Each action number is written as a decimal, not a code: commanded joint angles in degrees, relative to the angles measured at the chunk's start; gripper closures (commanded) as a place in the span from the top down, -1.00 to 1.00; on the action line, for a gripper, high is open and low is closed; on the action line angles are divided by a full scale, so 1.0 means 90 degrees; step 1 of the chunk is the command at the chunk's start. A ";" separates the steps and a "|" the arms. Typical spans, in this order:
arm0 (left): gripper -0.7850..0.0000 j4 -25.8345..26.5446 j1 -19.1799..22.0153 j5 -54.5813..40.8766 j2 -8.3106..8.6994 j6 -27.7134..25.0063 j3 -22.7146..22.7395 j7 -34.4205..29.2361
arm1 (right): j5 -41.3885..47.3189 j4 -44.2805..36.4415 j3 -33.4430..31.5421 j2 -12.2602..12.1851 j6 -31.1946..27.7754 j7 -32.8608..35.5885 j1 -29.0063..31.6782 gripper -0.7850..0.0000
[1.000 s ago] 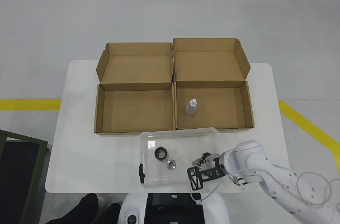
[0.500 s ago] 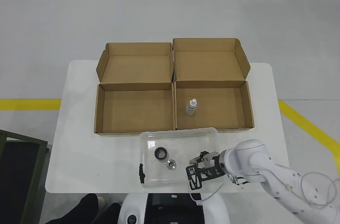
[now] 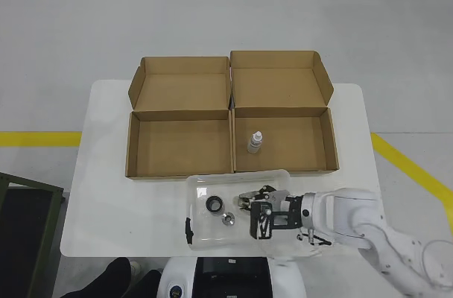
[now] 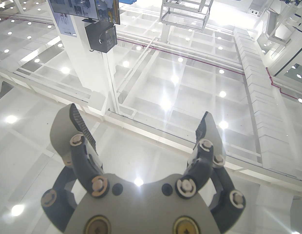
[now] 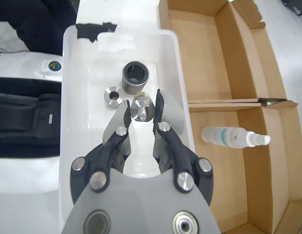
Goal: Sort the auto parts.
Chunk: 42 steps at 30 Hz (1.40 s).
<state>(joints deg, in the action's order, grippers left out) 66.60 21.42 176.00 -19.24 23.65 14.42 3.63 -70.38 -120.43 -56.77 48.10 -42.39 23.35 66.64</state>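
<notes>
The glossy white right arm (image 3: 349,212) carries a grey-plated gripper (image 5: 142,108) with black links and silver screws.

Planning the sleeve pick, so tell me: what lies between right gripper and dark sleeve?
A silver cone-tipped metal part, held between the fingers of the right gripper and just short of the dark sleeve; the right wrist view shows it.

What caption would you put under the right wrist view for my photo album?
Claw gripping a small silver part over a clear tray, beside two cardboard boxes.
</notes>
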 commanded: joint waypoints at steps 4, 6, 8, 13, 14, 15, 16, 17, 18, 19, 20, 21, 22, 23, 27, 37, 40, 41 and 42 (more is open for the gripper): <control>1.00 0.0000 0.0000 0.0000 0.0000 0.0000 0.0000 0.0000 | 0.0072 -0.0110 -0.0185 0.0024 0.0488 -0.0868 0.0274 -1.00; 1.00 0.0000 0.0000 0.0000 0.0000 0.0000 0.0000 0.0000 | 0.0157 -0.0133 -0.0229 0.0043 0.0619 -0.1213 0.0349 -1.00; 1.00 0.0000 0.0000 0.0000 0.0000 0.0000 0.0000 0.0000 | 0.0322 -0.0165 -0.0251 0.0070 0.0747 -0.1565 0.0402 -1.00; 1.00 0.0000 0.0000 0.0000 0.0000 0.0000 0.0000 0.0000 | 0.0509 -0.0263 -0.0333 0.0144 0.1031 -0.2074 0.0316 -1.00; 1.00 0.0000 0.0000 0.0000 0.0000 0.0000 0.0000 0.0000 | 0.0555 -0.0282 -0.0357 0.0161 0.1099 -0.2154 0.0283 -1.00; 1.00 0.0000 0.0000 0.0000 0.0000 0.0000 0.0000 0.0000 | 0.0530 -0.0300 -0.0389 0.0172 0.1123 -0.2182 0.0229 -1.00; 1.00 0.0000 0.0000 0.0000 0.0000 0.0000 0.0000 0.0000 | 0.0512 -0.0328 -0.0409 0.0183 0.1132 -0.2208 0.0185 -1.00; 1.00 0.0000 0.0000 0.0000 0.0000 0.0000 0.0000 0.0000 | 0.0545 -0.0370 -0.0435 0.0197 0.1155 -0.2274 0.0137 -1.00; 1.00 0.0000 0.0000 0.0000 0.0000 0.0000 0.0000 0.0000 | 0.0559 -0.0402 -0.0454 0.0208 0.1152 -0.2299 0.0091 -1.00; 1.00 0.0000 0.0000 0.0000 0.0000 0.0000 0.0000 0.0000 | 0.0586 -0.0454 -0.0481 0.0221 0.1149 -0.2341 0.0035 -1.00; 1.00 0.0000 0.0000 0.0000 0.0000 0.0000 0.0000 0.0000 | 0.0648 -0.0497 -0.0507 0.0235 0.1166 -0.2401 -0.0011 -1.00; 1.00 0.0000 0.0000 0.0000 0.0000 0.0000 0.0000 0.0000 | 0.0716 -0.0532 -0.0536 0.0249 0.1194 -0.2455 -0.0056 -1.00; 1.00 0.0000 0.0000 0.0000 0.0000 0.0000 0.0000 0.0000 | 0.0783 -0.0568 -0.0571 0.0264 0.1243 -0.2508 -0.0101 -1.00; 1.00 0.0000 0.0000 0.0000 0.0000 0.0000 0.0000 0.0000 | 0.0864 -0.0595 -0.0603 0.0279 0.1294 -0.2570 -0.0140 -1.00; 1.00 0.0000 0.0000 0.0000 0.0000 0.0000 0.0000 0.0000 | 0.1170 -0.0667 -0.0751 0.0338 0.1533 -0.2742 -0.0287 -1.00; 1.00 0.0000 0.0000 0.0000 0.0000 0.0000 0.0000 0.0000 | 0.1312 -0.0823 -0.1016 0.0461 0.2011 -0.3112 -0.0465 -1.00; 1.00 0.0000 0.0000 0.0000 0.0000 0.0000 0.0000 0.0000 | 0.1232 -0.0853 -0.1042 0.0498 0.2209 -0.3249 -0.0422 -1.00; 1.00 0.0000 0.0000 0.0000 0.0000 0.0000 0.0000 0.0000 | 0.1198 -0.0859 -0.1042 0.0510 0.2251 -0.3284 -0.0407 -1.00; 1.00 0.0000 0.0000 0.0000 0.0000 0.0000 0.0000 0.0000 | 0.1182 -0.0859 -0.1044 0.0520 0.2277 -0.3311 -0.0395 -1.00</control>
<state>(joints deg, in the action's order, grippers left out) 66.60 21.42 176.00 -19.24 23.65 14.42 3.63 -59.54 -128.15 -66.16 52.68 -22.20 -6.17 62.96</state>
